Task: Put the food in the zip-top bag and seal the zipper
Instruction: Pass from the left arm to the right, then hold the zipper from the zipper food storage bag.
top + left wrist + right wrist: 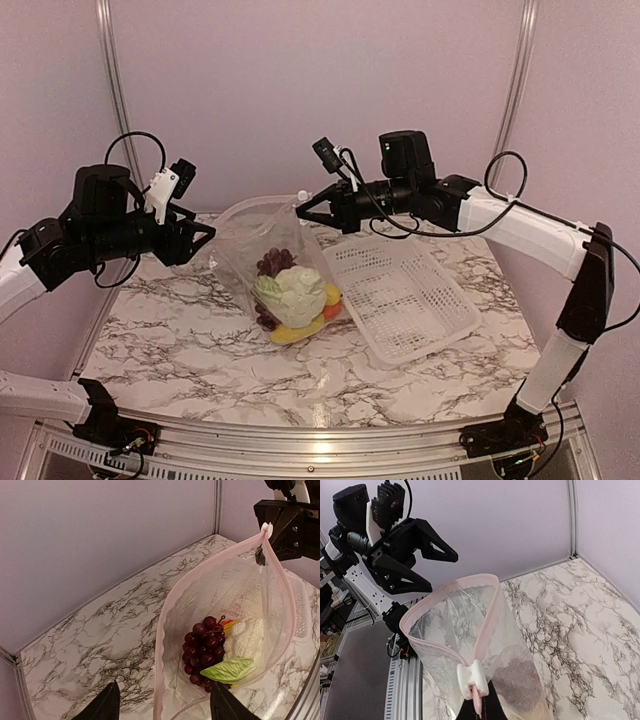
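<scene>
Marble counter across the lower frame of the top view, and right of centre on it lies the white basket, set on a diagonal. Just left of the basket, dead centre, the bag stands tall, mouth gaping wide, bottom down on the counter. Above centre, the right hand is clenched on the bag's top corner, pinching the zipper at its far end, right by the small white slider. At left centre the left hand is released, fingers spread wide, just beside the mouth's other end. In its own wrist view the pinkish strip runs down between the two fingers, and I cannot tell whether it touches either. The food sits at the bottom of the bag. The cauliflower is in front, the grapes are above it, one yellow piece lies beneath, and an orange-red piece is at the right edge.
</scene>
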Controlling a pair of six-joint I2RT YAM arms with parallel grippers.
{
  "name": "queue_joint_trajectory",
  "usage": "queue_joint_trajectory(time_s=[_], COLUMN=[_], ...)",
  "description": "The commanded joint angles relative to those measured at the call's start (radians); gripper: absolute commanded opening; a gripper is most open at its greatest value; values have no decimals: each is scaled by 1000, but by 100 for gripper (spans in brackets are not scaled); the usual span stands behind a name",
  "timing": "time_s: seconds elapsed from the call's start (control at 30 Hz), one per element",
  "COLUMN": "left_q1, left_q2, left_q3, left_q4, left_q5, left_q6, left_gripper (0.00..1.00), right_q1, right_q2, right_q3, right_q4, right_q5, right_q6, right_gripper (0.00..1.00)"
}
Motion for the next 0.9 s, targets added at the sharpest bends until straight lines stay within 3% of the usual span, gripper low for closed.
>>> queue_joint_trajectory(time_s=[0.0, 0.1, 0.23, 0.43, 0.87], left_q1=[3, -4, -36, -75, -92], left_q2=[32, 92, 227, 302, 383], left_q3=[78, 180, 334, 333, 268], left_q4=[101, 162, 113, 195, 271], left_q5=[172, 258, 358, 390, 550], left_q6=[-21, -54, -31, -49, -82], left_gripper=[70, 76, 77, 77, 50], right_q1=[44, 74, 93, 93, 95], right_q2=[39, 77, 82, 66, 49], right_q3=[183, 289, 343, 403, 387], right_q4=[-274, -415, -500, -558, -689], right_q5=[122, 178, 188, 164, 117], right_q6=[-77, -109, -108, -106, -159], right_gripper=[0, 0, 0, 0, 0])
